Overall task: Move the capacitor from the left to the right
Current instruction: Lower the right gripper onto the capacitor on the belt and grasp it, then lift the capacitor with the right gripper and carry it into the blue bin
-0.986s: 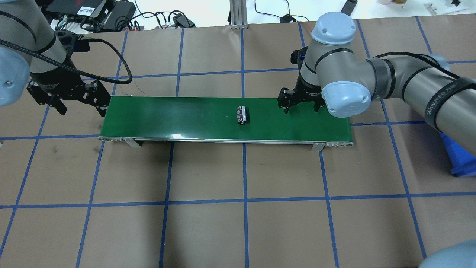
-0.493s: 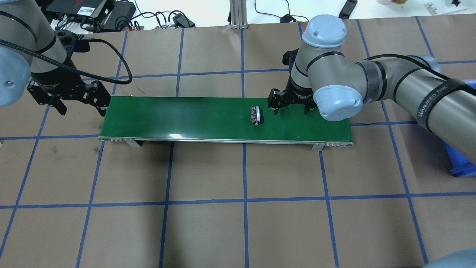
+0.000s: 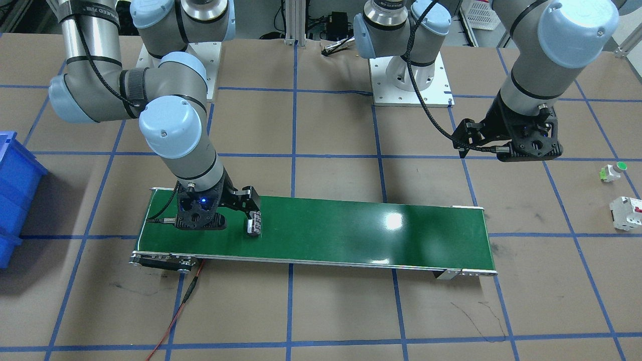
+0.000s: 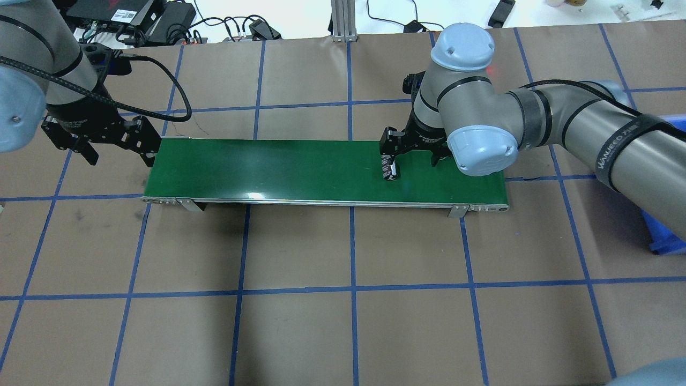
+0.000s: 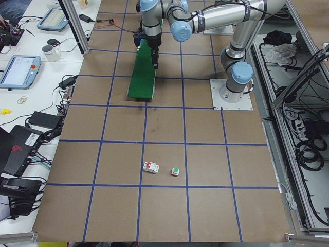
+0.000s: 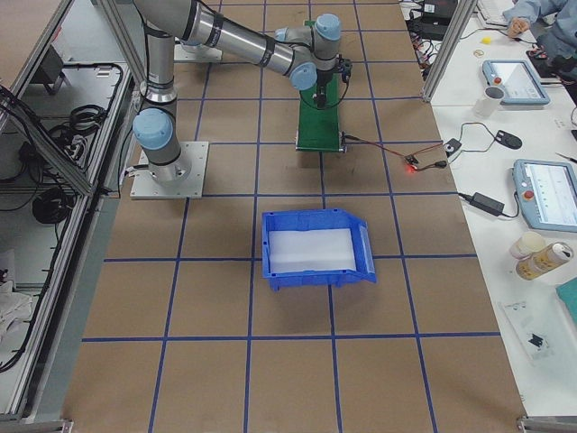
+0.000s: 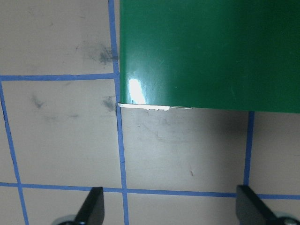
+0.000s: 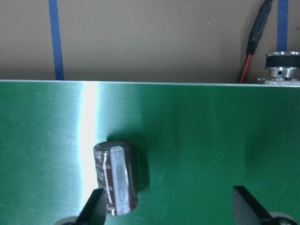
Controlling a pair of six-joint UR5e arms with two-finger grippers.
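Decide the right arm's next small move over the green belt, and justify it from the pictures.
Probably a short sideways shift towards the robot's left, to centre the jaws on the capacitor. In the right wrist view the jaws stand open above the green belt, but the capacitor lies close by one jaw, not midway. Closing now would likely knock it.

Overhead: rear, looking forward-down.
Front: opposite side, steep.
Sides: far, from counter [image 5: 164, 216] ends.
Wrists: close above green belt [image 7: 211, 47], shared by all.

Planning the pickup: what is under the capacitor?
The capacitor lies on its side on the green conveyor belt, beside the open right gripper. The contact patch beneath is hidden.
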